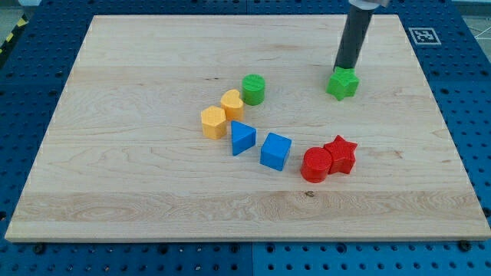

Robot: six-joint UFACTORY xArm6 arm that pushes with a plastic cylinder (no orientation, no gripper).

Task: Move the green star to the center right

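Tip at green star, upper right of board.
My tip (343,68) touched the green star (342,83) from the top side; no claw fitted, so no jaw state to tell.

- A robotics lab bench: a pale wooden table (153,199) lies on a blue perforated mounting plate (468,92).
- A black-and-white fiducial marker (423,35) sits at 1 o'clock.

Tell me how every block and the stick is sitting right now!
my tip: down on the board, touching the green star's top side.
green star: flat, apart from other blocks.
green cylinder: upright, beside one yellow block.
yellow blocks: touching.
blue blocks: close together.
red cylinder and red star: touching.
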